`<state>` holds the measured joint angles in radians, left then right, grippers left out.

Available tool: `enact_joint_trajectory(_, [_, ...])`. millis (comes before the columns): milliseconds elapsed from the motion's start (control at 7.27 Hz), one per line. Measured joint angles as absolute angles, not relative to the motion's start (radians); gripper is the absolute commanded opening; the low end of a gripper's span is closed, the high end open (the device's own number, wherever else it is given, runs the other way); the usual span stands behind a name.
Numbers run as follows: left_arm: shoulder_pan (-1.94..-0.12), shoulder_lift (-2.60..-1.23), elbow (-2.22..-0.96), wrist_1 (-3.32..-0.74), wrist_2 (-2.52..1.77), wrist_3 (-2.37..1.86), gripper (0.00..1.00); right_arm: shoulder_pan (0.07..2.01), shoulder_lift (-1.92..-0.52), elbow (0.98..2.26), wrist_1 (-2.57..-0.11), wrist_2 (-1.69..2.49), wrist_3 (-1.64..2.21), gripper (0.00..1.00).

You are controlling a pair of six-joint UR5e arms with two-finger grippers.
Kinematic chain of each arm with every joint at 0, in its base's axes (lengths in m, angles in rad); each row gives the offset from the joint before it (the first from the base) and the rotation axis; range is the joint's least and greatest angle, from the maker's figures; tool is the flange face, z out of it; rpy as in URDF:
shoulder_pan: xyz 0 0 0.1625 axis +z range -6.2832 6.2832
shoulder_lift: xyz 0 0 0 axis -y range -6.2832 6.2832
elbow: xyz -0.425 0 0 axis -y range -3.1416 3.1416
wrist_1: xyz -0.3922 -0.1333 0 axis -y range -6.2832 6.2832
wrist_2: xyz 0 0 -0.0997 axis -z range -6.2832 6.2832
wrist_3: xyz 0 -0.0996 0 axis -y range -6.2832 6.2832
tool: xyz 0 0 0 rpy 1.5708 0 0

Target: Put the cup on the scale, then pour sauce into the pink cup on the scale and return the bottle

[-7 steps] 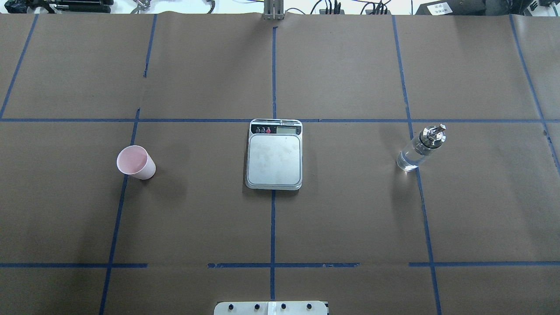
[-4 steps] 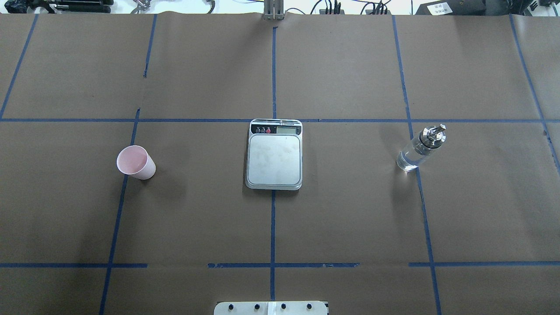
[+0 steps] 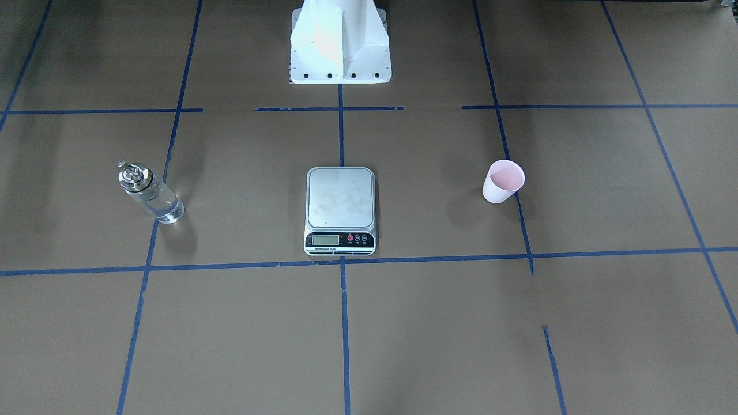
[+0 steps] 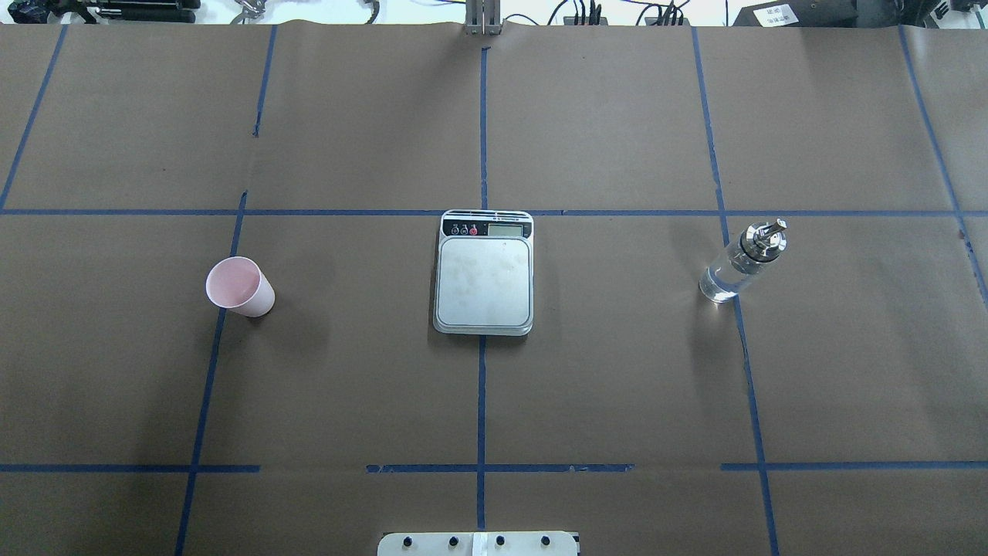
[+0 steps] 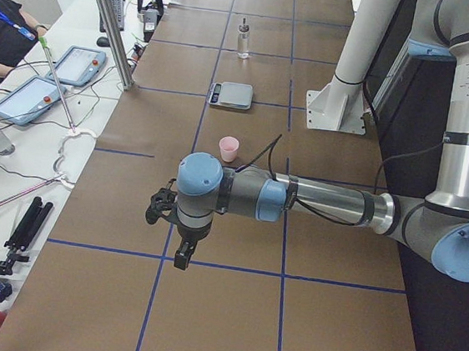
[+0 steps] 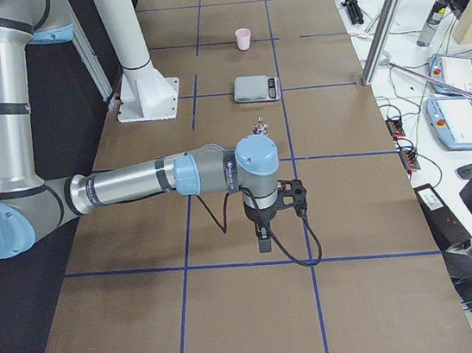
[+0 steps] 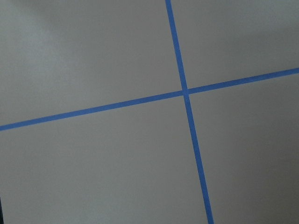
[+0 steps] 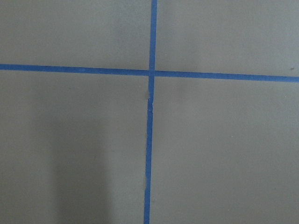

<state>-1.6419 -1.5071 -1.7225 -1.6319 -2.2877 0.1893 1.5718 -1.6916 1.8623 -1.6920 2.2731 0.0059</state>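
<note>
Cup: we find the cup [image 4: 240, 286] upright on the table [image 4: 617, 386], on the robot's left half, well apart from the scale [image 4: 484, 280].
Scale: central, platform bare, display strip on the far edge from the robot.
Bottle: the bottle [image 4: 739, 262] stands capped on the right half, well apart from the scale; the sauce [image 4: 718, 282] shows clear in its lower body.
Left gripper: the left gripper [image 5: 160, 208] hangs over bare table beyond the cup; we cannot tell whether its fingers are apart or together.
Right gripper: the right gripper [image 6: 293, 197] hangs over bare table beyond the bottle; finger state likewise cannot be told.
Risk, cup: in our judgement thin paper may crush under a firm squeeze, or tip from a glancing approach.
Risk, placing: a cup set near the platform edge could topple.
Risk, pour: smooth glass may slip; the narrow cup mouth invites a spill onto the scale's buttons.
</note>
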Motion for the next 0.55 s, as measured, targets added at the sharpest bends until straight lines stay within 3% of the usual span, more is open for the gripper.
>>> enact_joint_trajectory(550, [-1.62,-1.515,-1.702,-1.927,-2.288,0.187,1.0,1.555,-1.59,1.9,-1.691,2.268,0.012,1.0])
